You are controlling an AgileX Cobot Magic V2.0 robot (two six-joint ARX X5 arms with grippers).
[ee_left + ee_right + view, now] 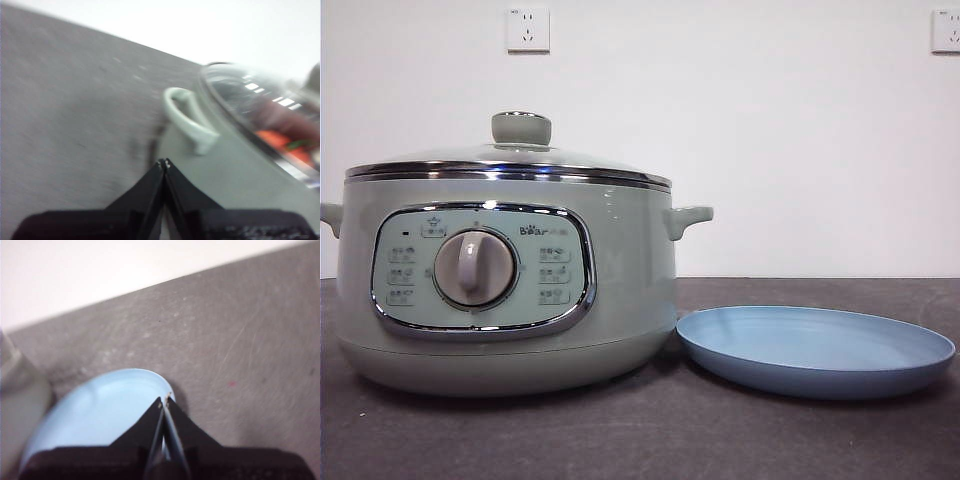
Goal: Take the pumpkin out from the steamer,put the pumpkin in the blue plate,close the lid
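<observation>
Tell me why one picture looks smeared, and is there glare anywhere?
Left wrist view: blurred all over, the pot, its side handle and the table soft; window-like glare streaks sit on the glass lid, and the orange pumpkin shows through it only dimly. Front view: sharp, a bright line on the lid's chrome rim. Right wrist view: mildly soft, the blue plate washed pale.

front: bright, sharp | wrists: blurred | glare on lid [260, 95]

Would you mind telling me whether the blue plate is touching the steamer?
Cannot tell. In the front view the blue plate has its rim right at the steamer base, but shadow hides any gap or contact. The right wrist view is too blurred to settle it.
</observation>
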